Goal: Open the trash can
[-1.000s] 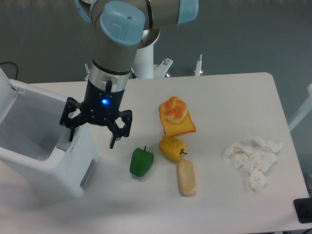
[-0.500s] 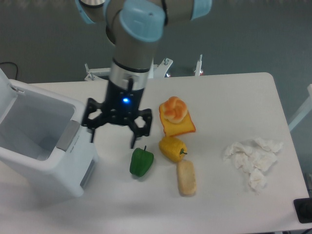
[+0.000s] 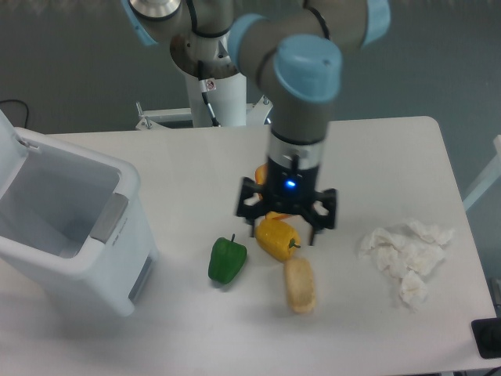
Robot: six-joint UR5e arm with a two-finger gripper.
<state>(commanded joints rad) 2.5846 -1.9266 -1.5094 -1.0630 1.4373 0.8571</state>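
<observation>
**Visitor:** Where's the trash can, and is it open?

**Me:** The trash can (image 3: 66, 227) sits at the left edge of the tabletop (image 3: 376, 157), partly cut off by the frame. Its lid stands up at the far left, and I can see straight down into the hollow inside, so I judge the opening done. The grey tab (image 3: 108, 217) on its near rim lies bare, with nothing pressing on it.

**Visitor:** And your tool?

**Me:** My tool (image 3: 286, 222) hangs well apart from the bin, pointing down over the food in the middle. Its fingers are spread wide and grip nothing. They straddle the space just above the yellow pepper (image 3: 277, 239).

**Visitor:** Why there?

**Me:** My guess is that the food is laid out to go into the bin once it stands open. The bin is off to one side, mouth up, so things could be dropped in from above.

**Visitor:** What else is on the tabletop?

**Me:** A green pepper (image 3: 227, 260) lies left of the yellow one, near the bin's corner. A pale bread roll (image 3: 300, 285) lies just below the yellow pepper. Something orange sits behind my tool, mostly hidden, so I can't say what it is. A heap of crumpled white tissue (image 3: 405, 252) lies well off to the right.

**Visitor:** Any risk?

**Me:** The peppers are round and could roll if nudged.
</observation>
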